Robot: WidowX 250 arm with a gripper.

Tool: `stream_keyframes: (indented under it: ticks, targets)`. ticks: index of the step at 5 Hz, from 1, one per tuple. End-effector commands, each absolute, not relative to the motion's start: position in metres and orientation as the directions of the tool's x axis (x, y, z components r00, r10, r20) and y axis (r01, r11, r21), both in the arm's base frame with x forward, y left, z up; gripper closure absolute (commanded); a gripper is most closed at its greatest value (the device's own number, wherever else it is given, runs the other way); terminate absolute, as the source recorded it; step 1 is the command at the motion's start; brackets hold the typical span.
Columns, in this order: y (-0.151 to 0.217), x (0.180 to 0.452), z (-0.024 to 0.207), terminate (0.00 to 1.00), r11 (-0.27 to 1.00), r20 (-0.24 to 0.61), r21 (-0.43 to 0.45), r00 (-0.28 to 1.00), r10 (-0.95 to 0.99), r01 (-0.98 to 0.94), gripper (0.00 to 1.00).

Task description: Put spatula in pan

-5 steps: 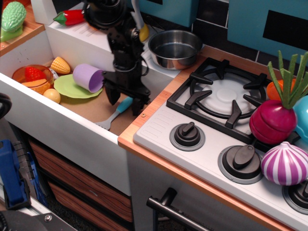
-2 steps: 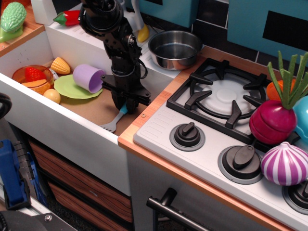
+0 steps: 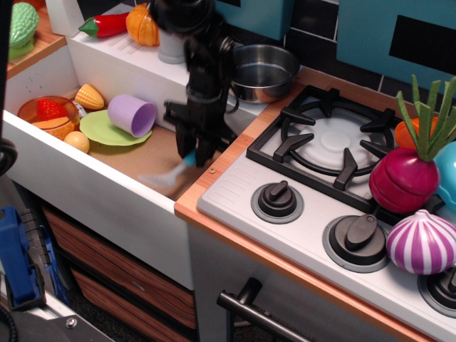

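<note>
A black robot arm reached down from the top of the view into the sink basin (image 3: 43,153) of a toy kitchen. Its gripper (image 3: 194,152) was clamped on the light blue handle of the spatula (image 3: 165,174), with the two dark fingers (image 3: 205,146) pressed on either side of it. The spatula slanted away from the gripper toward 8 o'clock, its grey slotted blade blurred and low over the brown basin floor; whether the blade touched the floor could not be told.

The pan (image 3: 260,71), a round shiny steel pot with low sides, stood on the white ledge at about 1 o'clock from the gripper, partly behind the arm and just beside the wooden counter edge. Nothing could be seen inside it.

At 9 o'clock from the gripper lay a lilac cup (image 3: 132,115) on its side, its open mouth facing right, resting on the edge of a green plate (image 3: 107,132). Farther toward 9 o'clock sat an orange bowl (image 3: 32,108) holding a red strawberry (image 3: 47,108), with a toy corn cob (image 3: 90,96) just behind it and a small yellow ball (image 3: 77,141) in front.

On the ledge at 11 o'clock lay a red pepper (image 3: 105,25) and an orange pumpkin (image 3: 141,25).

At 3 o'clock from the gripper was the stove (image 3: 235,189), with a black burner grate (image 3: 328,139) and dark knobs (image 3: 276,201) along its front. At its far right edge stood a magenta beet (image 3: 405,178) with green leaves and a purple-and-white striped onion (image 3: 420,242).
</note>
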State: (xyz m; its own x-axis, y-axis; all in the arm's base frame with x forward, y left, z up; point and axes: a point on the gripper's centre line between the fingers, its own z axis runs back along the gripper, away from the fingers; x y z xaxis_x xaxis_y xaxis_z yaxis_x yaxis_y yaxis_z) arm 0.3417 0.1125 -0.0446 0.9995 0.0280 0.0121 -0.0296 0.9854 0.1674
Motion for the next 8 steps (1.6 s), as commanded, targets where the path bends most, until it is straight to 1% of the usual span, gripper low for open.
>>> stream_keyframes:
  ticks: [1, 2, 3, 4, 5, 6, 7, 8]
  targets:
    - [0.119, 0.357, 0.015, 0.0, 0.972, 0.073, 0.236, 0.997, -0.011, -0.006, 1.0]
    - [0.111, 0.362, 0.042, 0.0, 0.966, 0.058, 0.258, 0.998, -0.005, -0.01, 1.0]
    - [0.104, 0.364, 0.065, 0.0, 0.964, 0.058, 0.265, 0.998, -0.04, 0.023, 1.0]
    - [0.097, 0.372, 0.083, 0.0, 0.958, 0.063, 0.281, 0.995, -0.076, 0.055, 1.0]
    - [0.095, 0.381, 0.094, 0.0, 0.947, 0.08, 0.308, 0.989, -0.12, 0.09, 1.0]
    - [0.099, 0.401, 0.101, 0.0, 0.932, 0.108, 0.319, 0.971, -0.214, 0.17, 1.0]
    - [0.104, 0.416, 0.1, 0.0, 0.922, 0.148, 0.315, 0.948, -0.283, 0.226, 1.0]
    - [0.105, 0.428, 0.095, 0.0, 0.921, 0.175, 0.28, 0.929, -0.325, 0.27, 1.0]
